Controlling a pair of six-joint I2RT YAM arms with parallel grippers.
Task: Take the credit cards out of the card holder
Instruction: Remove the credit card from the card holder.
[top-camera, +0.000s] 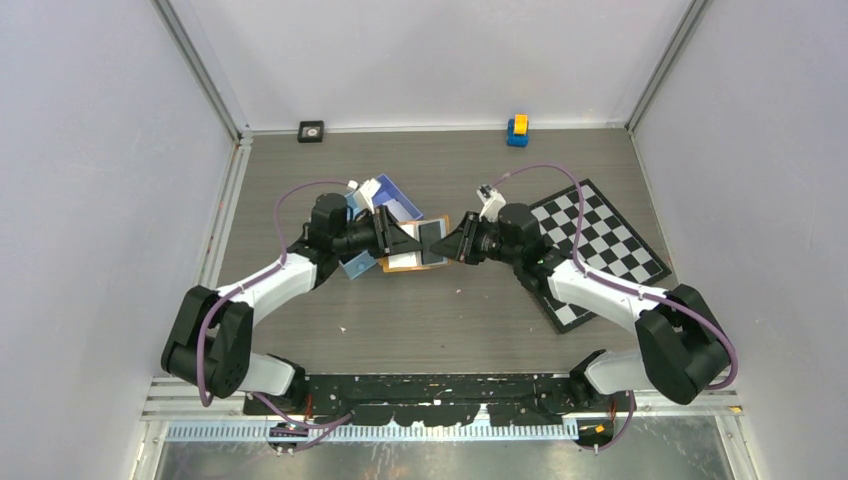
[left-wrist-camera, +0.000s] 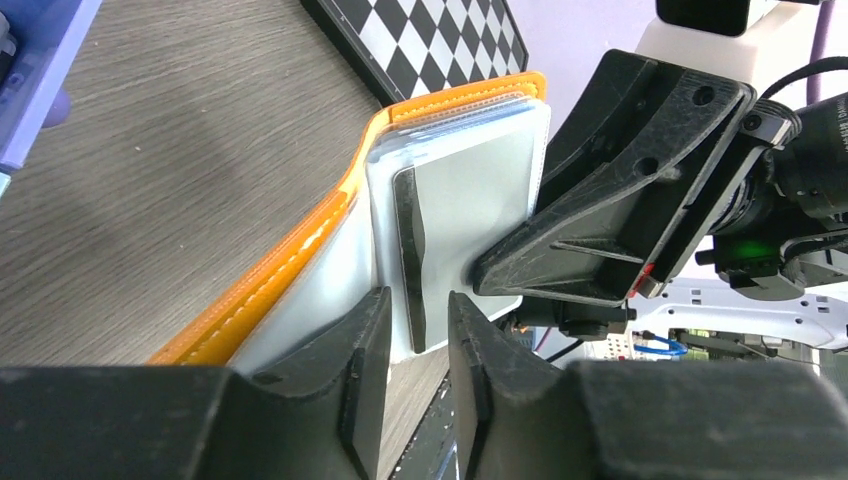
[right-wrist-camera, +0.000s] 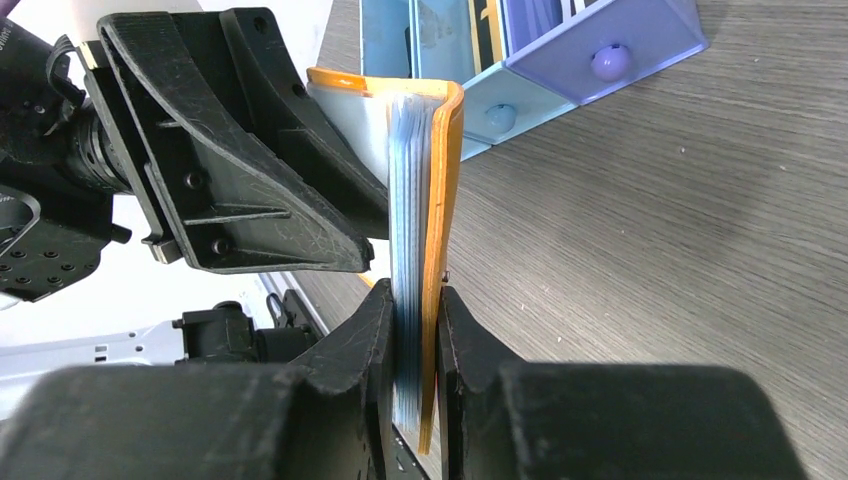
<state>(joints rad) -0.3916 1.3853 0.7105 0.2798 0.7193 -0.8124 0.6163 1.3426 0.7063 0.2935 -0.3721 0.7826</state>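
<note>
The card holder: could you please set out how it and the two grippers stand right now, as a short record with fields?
card holder: open, orange cover, standing on edge between the two arms
right gripper: shut on the card holder's cover and sleeves
left gripper: jaws slightly apart in front of the pale card; empty
pale card: dark strip, lying against the sleeves
nearby: blue tray, checkered mat

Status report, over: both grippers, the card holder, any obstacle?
Right gripper shut on card holder. Left gripper jaws slightly apart and empty in front of a credit card, card not yet out. Blue tray close behind, path clear.
</note>
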